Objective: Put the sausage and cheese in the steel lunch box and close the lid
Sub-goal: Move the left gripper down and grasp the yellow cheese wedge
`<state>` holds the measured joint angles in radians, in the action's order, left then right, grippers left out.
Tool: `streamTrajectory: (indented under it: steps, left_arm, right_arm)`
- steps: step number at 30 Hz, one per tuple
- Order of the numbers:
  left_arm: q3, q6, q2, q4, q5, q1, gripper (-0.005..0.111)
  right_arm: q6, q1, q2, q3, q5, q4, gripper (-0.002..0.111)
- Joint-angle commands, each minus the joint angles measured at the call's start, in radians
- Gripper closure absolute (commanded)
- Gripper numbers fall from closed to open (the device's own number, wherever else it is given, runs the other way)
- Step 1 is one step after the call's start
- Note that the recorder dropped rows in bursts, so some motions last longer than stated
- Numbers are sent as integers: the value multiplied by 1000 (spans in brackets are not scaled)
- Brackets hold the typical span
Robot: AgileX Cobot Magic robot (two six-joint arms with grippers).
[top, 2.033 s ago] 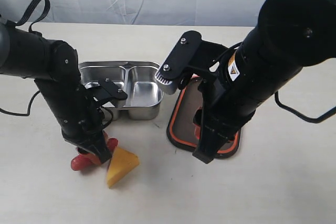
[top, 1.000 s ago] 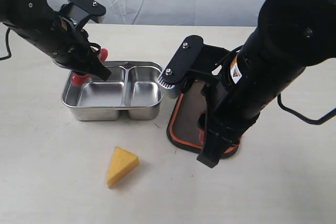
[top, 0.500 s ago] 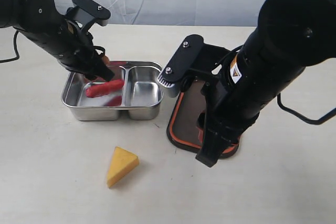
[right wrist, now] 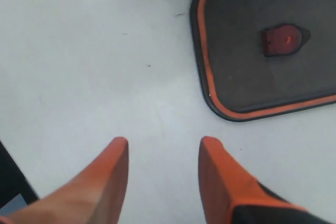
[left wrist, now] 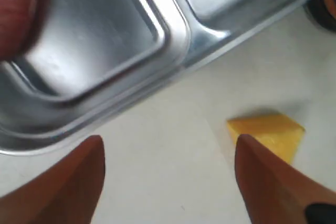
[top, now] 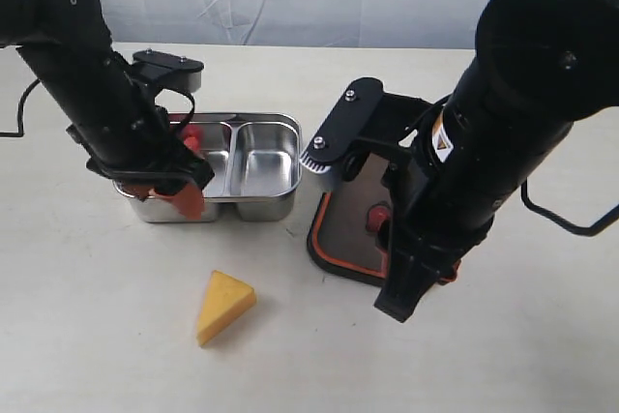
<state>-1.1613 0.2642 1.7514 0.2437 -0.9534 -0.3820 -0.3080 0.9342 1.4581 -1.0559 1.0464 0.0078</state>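
Observation:
The steel lunch box (top: 263, 163) stands open, its two compartments showing. A red end of the sausage (top: 193, 134) shows in its left compartment; the left wrist view has the sausage (left wrist: 16, 14) as a red blur over the steel lunch box (left wrist: 157, 30). My left gripper (left wrist: 169, 139) hangs open and empty over the box's near edge, the cheese (left wrist: 268, 132) on the table below and in front of it. The yellow cheese (top: 224, 305) lies on the table in front of the box. The dark lid (right wrist: 262, 51) with its orange rim lies flat to the right of the box. My right gripper (right wrist: 165, 141) is open and empty beside it.
The right arm (top: 503, 113) looms over the lid (top: 353, 229) and hides part of it. The left arm (top: 97, 94) covers the box's left end. A pale backdrop closes off the far edge of the beige table (top: 97, 336).
My left gripper carried the sausage over the box, opened and let it drop into the left compartment, then moved toward the box's near edge. The right arm shifted slightly.

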Motion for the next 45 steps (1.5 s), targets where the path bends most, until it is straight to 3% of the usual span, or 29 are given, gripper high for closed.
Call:
streamTrajectory:
  steps: [1, 5, 9, 13, 16, 29, 45]
  left_arm:
    - [30, 71, -8, 159, -157, 0, 40]
    - [126, 84, -11, 194, -121, -69, 40]
    - [165, 56, -11, 191, 26, -195, 40]
    - [165, -93, -11, 34, 120, -284, 40]
    - [165, -164, -11, -22, 122, -309, 40]
    - [184, -213, -11, -33, 163, -309, 40]
    - [260, -220, -7, 10, 318, -309, 40]
  right_arm:
    - [20, 3, -10, 5, 20, -8, 66]
    - [24, 3, -10, 5, 32, -8, 66]
    - [24, 3, -10, 5, 27, -22, 66]
    - [24, 3, -10, 5, 27, -23, 66]
    - [27, 3, -10, 5, 27, -22, 66]
    - [33, 3, -10, 5, 23, -8, 66]
    - [35, 3, -10, 5, 19, -14, 66]
